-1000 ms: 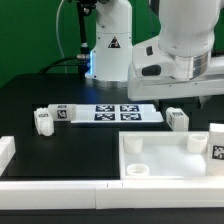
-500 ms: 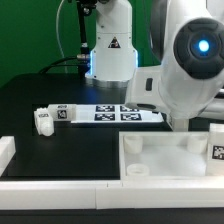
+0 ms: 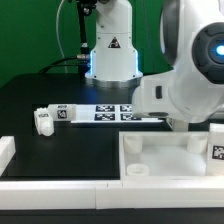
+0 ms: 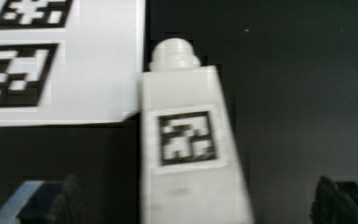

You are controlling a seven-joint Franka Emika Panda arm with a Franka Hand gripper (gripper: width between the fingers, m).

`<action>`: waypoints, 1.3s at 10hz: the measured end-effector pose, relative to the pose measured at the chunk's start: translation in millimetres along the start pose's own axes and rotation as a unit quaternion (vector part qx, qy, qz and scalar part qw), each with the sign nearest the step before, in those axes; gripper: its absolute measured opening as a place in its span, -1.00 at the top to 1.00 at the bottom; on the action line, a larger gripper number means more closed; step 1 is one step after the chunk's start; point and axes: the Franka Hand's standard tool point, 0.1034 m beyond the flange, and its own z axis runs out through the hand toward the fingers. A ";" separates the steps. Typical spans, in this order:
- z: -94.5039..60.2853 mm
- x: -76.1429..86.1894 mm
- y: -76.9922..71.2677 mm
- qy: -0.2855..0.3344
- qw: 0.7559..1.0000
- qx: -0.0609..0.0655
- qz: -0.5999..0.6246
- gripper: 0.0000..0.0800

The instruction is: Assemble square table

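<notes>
The gripper [image 4: 194, 205] is spread wide and holds nothing. In the wrist view its two dark fingertips [image 4: 41, 200] sit on either side of a short chunky white plastic leg [image 4: 188, 130] without touching it. That leg lies flat on the black desk [image 4: 300, 90], tag side up, with its narrow peg end pointing away from the fingers. It is just beside one edge of the thin flat white marker board [image 4: 60, 70]. The wide stance seems chosen to clear the leg's flanks so the jaws can drop astride it and close across its width. I judge this an approach to a pick, not yet a grasp.

The exterior view shows little of that, because the arm's bulky white wrist housing [image 3: 180, 95] hides the fingers and all but the near end of that leg. What it gives instead is the layout. The white plastic square slab [image 3: 175, 160], with a raised rim and round corner sockets, lies by the desk's near edge toward the exterior view's right. Its sockets face up to receive legs, and those in sight are empty. A standing tagged leg [image 3: 216, 145] rises at the slab's near right corner. A small lying leg [image 3: 42, 121] and a further leg [image 3: 64, 113] rest off the marker board's other end. Long plain white bars [image 3: 50, 187] line the near edge.
</notes>
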 end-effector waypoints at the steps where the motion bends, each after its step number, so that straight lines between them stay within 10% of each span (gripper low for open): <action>1: 1.3 2.5 5.6 -0.002 1.000 0.004 0.002 -0.62; 5: 0.5 3.0 10.5 -0.002 1.000 0.009 0.008 -0.40; 6: 0.4 3.1 11.2 -0.002 1.000 0.009 0.009 0.09; 9: -4.3 0.5 14.1 -0.004 0.999 0.016 0.043 0.29; 13: -69.1 -24.3 31.2 0.051 0.996 0.046 0.060 0.29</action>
